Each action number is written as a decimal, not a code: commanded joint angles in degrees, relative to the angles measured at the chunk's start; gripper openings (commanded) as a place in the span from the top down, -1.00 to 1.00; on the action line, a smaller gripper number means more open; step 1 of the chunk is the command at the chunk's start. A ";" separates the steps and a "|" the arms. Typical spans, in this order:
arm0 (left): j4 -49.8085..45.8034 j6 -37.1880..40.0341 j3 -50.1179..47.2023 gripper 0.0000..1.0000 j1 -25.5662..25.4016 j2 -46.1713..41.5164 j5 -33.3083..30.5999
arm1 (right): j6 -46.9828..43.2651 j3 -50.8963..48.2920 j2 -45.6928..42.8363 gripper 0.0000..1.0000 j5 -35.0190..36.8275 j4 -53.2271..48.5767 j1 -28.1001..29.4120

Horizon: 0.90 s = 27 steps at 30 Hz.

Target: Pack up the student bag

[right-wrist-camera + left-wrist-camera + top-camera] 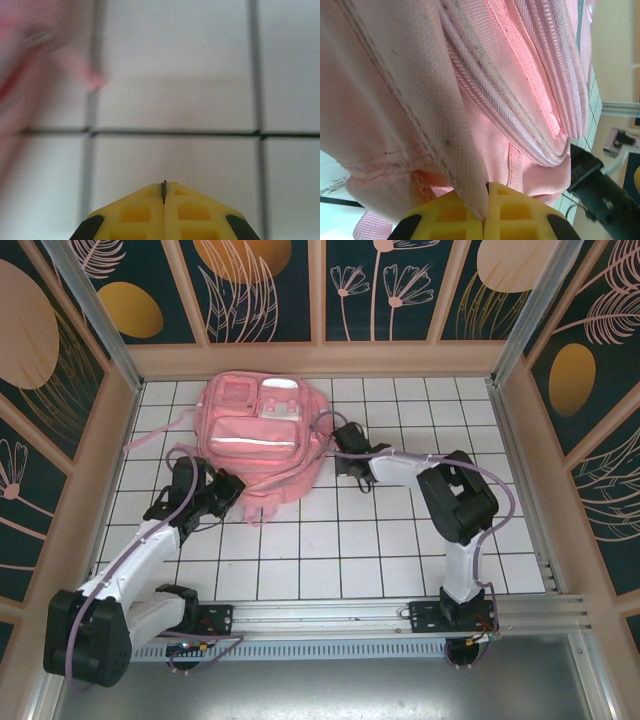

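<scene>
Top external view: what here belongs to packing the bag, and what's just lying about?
Job:
student bag
left gripper, shut on a fold of its fabric
right gripper, shut over bare tile beside it

Just surroundings:
tiled table
patterned walls
aluminium rail

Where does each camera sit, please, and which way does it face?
Top external: above and behind, looking down on the table, student bag, left arm and right arm.
Left wrist: against the bag's fabric; yellow jaws pinch a fold.
Right wrist: facing bare tiles; yellow jaws shut.
Shared: the bag, in top and left wrist.
</scene>
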 commanded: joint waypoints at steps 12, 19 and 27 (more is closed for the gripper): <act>-0.21 6.14 3.40 1.00 1.86 -1.76 4.17 | -5.82 5.44 0.14 0.57 -11.11 3.09 -3.19; -6.20 13.12 9.96 1.00 5.15 4.80 3.49 | -11.37 -2.30 -7.29 -0.02 -20.55 3.99 0.60; -5.57 14.52 11.74 1.00 6.69 8.08 4.73 | -18.95 -0.62 -5.83 -0.09 -17.28 0.73 7.45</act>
